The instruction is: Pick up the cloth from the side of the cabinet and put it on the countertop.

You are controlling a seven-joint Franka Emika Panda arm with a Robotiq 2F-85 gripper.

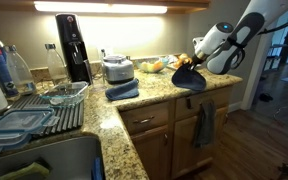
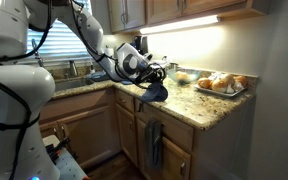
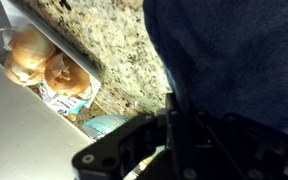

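The cloth (image 1: 189, 79) is gripped by the clenched tool (image 1: 187, 64) right of centre in an exterior view, its limp lower part draped over the rounded edge of the counter (image 1: 112, 138); whether it rests on the granite cannot be told. In the wrist view the upper right is filled by the cloth, and onions (image 3: 44, 65) are seen at the left. 1 other towel (image 1: 204, 125) is hung on the cabinet (image 1: 149, 140) at lower right. 1 folded blue cloth (image 1: 122, 90) is laid near centre.
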